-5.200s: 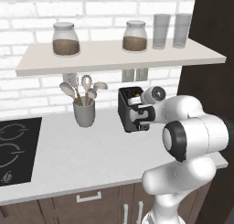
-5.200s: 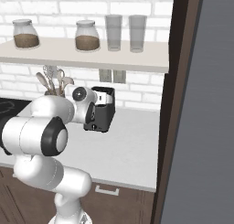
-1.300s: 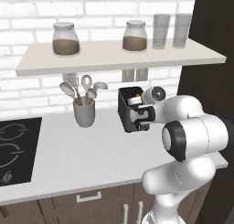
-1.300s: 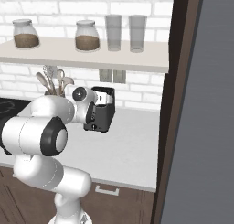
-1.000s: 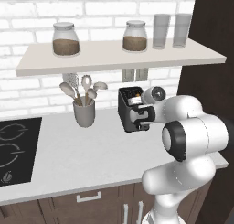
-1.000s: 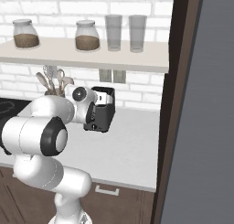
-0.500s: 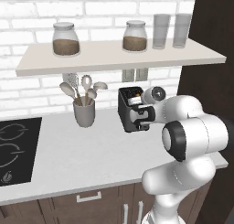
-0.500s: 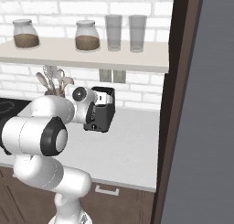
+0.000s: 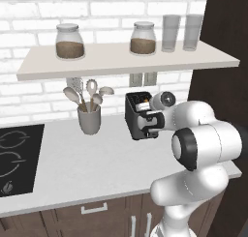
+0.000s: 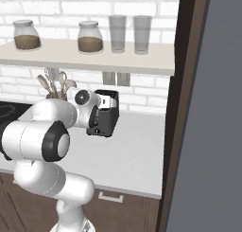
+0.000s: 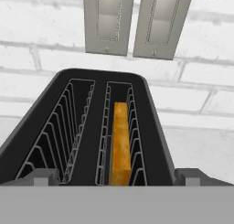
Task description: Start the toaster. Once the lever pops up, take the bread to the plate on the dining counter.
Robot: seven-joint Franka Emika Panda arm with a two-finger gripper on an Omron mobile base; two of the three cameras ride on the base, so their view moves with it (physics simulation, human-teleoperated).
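Note:
The dark grey toaster (image 9: 134, 111) (image 10: 110, 115) stands on the white worktop against the brick wall. From above, the toaster (image 11: 68, 127) shows two slots; the bread (image 11: 120, 145), with a golden crust, sits low in the right one. My gripper (image 9: 149, 126) (image 10: 94, 121) (image 11: 118, 178) is open at the toaster's near end face, one fingertip (image 11: 45, 176) in front of the body's left part, the other by its right edge. My hand hides the lever. The plate and the dining counter are out of view.
A grey utensil cup (image 9: 89, 119) stands left of the toaster, and a black hob (image 9: 13, 158) lies further left. A shelf (image 9: 126, 59) with jars and glasses hangs overhead. Two wall outlets (image 11: 130, 22) sit behind the toaster. A tall dark cabinet side (image 10: 186, 112) closes the right.

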